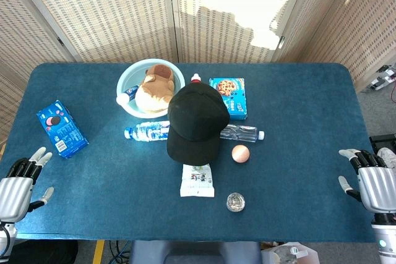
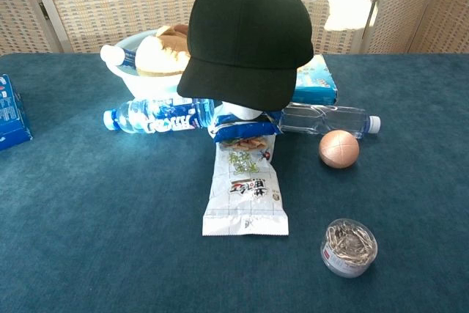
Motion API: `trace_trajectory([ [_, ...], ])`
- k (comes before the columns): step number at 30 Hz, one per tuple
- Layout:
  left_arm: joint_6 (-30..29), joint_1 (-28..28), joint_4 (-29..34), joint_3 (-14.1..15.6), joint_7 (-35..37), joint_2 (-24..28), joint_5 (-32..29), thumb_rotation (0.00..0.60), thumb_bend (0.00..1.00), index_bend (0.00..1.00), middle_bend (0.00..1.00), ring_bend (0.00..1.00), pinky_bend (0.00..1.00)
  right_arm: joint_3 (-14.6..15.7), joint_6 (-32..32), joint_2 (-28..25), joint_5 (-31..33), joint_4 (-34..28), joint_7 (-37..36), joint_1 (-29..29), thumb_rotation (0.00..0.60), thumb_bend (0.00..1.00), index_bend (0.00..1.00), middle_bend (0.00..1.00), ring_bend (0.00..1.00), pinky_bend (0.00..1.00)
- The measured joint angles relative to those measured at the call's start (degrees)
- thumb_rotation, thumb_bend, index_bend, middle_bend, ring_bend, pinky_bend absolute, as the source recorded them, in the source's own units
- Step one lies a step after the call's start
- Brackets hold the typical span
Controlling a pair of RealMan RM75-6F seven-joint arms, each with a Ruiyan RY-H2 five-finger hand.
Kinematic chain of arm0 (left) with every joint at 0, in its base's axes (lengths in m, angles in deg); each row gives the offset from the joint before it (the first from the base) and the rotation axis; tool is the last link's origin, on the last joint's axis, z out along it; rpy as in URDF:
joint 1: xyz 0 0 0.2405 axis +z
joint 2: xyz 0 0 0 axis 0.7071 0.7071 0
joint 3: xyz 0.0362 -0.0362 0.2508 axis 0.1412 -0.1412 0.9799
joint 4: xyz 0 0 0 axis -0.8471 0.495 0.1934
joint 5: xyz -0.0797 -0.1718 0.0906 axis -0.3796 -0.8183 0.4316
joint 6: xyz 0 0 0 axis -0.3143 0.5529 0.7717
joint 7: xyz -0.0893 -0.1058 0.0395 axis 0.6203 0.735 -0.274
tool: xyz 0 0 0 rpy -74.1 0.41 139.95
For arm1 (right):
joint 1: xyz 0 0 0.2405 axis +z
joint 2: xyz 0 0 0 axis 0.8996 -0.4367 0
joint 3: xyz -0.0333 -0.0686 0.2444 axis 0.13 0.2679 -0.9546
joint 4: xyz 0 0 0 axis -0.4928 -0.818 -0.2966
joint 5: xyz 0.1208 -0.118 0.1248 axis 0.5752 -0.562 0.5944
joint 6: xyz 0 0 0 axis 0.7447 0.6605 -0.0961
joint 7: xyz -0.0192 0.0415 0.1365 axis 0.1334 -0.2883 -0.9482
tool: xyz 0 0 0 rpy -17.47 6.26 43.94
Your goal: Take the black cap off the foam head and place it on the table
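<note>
The black cap sits on the foam head in the middle of the table, brim toward me. Only a sliver of the white foam head shows under the brim in the chest view. My left hand hovers open at the table's near left edge, far from the cap. My right hand hovers open at the near right edge, equally far away. Neither hand appears in the chest view.
Around the cap lie two water bottles, a snack packet, a pink ball, and a clear tub of clips. Behind stand a light-blue bowl with a plush toy and a cookie box. An Oreo box lies left.
</note>
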Motion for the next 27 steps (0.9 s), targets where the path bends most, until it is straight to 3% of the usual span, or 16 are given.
trace_trajectory([
  [18, 0.76, -3.03, -2.13, 0.14, 4.16, -0.47, 5.04, 0.6, 0.27, 0.16, 0.11, 0.19, 0.11, -1.34, -1.11, -3.59, 1.6, -2.09, 0.59, -0.7, 0.6, 0.29, 0.28, 0.31, 0.22, 0.31],
  [23, 1.73, -6.08, -3.74, -0.28, 7.13, -0.94, 8.2, 0.6, 0.27, 0.17, 0.21, 0.29, 0.21, -2.39, -1.02, -5.57, 2.57, -3.92, 1.37, -0.38, 0.6, 0.29, 0.28, 0.31, 0.22, 0.31],
  [27, 2.7, -9.28, -5.45, -0.63, 9.52, -1.73, 11.38, 0.6, 0.27, 0.17, 0.33, 0.41, 0.38, -2.7, -0.75, -6.43, 2.83, -4.98, 1.97, -0.12, 0.6, 0.29, 0.28, 0.31, 0.22, 0.31],
])
